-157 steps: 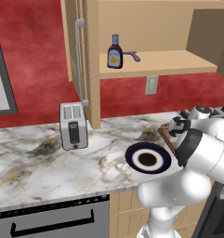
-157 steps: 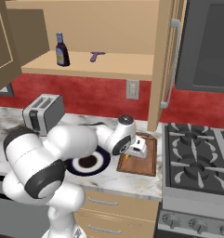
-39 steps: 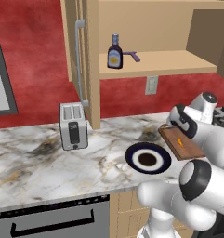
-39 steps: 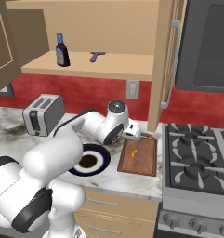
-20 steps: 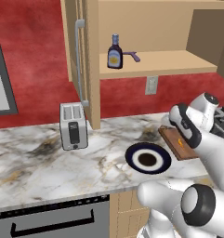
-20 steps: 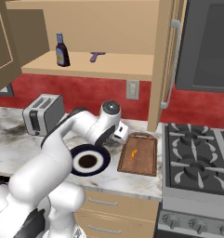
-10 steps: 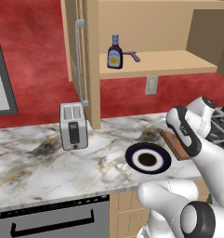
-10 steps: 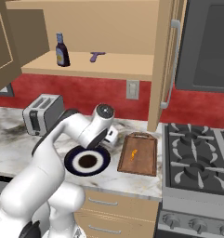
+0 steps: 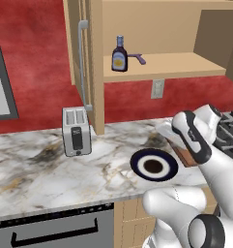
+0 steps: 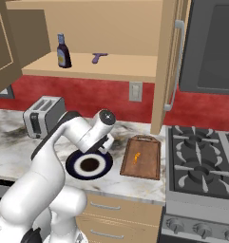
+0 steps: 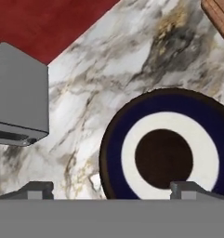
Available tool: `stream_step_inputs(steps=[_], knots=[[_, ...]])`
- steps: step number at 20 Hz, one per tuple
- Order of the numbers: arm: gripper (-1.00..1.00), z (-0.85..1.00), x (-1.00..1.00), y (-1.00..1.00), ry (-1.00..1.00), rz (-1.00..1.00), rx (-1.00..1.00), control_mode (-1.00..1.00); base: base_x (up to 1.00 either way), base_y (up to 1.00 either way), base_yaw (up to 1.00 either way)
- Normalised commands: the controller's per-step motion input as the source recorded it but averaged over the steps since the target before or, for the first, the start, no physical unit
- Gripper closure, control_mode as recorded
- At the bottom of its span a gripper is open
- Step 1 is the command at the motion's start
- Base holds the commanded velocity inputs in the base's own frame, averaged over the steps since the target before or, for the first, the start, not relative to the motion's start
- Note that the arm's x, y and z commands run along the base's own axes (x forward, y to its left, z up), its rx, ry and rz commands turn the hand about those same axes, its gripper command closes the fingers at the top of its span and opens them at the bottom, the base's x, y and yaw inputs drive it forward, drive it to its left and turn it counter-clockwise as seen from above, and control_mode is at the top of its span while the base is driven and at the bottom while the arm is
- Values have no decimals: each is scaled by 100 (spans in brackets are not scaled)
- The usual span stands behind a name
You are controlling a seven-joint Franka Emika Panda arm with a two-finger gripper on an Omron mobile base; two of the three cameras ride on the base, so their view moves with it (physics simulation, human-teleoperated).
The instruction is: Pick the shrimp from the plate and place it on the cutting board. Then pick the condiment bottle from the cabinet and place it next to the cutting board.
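Observation:
The shrimp (image 10: pixel 137 157) lies as a small orange sliver on the reddish-brown cutting board (image 10: pixel 143 163), left of the stove. The navy-rimmed plate (image 10: pixel 89 164) sits bare on the marble to the board's left. My gripper (image 10: pixel 103 145) hovers over the plate's far edge, open, its fingertips (image 11: pixel 37 188) wide apart with nothing between them. Through the hand view I look down on the plate (image 11: pixel 164 144) and a corner of the board (image 11: pixel 220 14). The condiment bottle (image 10: pixel 63 51) stands upright at the left of the open cabinet's (image 10: pixel 117 66) shelf.
A purple utensil (image 10: pixel 99 57) lies on the shelf right of the bottle. A grey toaster (image 10: pixel 42 116) stands on the counter at the left. The cabinet door with its grey bar handle (image 10: pixel 174 66) hangs open by the stove (image 10: pixel 201 166). My arm covers part of the board (image 9: pixel 185 156).
My hand has drawn back leftward from over the cutting board to above the plate. The shrimp stays on the board, free of the gripper.

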Motion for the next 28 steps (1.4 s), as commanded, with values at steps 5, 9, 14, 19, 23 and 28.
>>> stream_step_inputs(steps=[5, 9, 14, 19, 23, 28], knots=[[-100, 0, 0, 27, 7, -6, 21, -100, 0, 0, 0], [-100, 0, 0, 24, 10, -8, 23, -100, 0, 0, 0], [-100, 0, 0, 20, 18, -11, 22, -100, 0, 0, 0], [-100, 0, 0, 15, 22, -14, 23, -100, 0, 0, 0], [-100, 0, 0, 15, 22, -16, 23, -100, 0, 0, 0], [-100, 0, 0, 12, 22, -19, 25, -100, 0, 0, 0]])
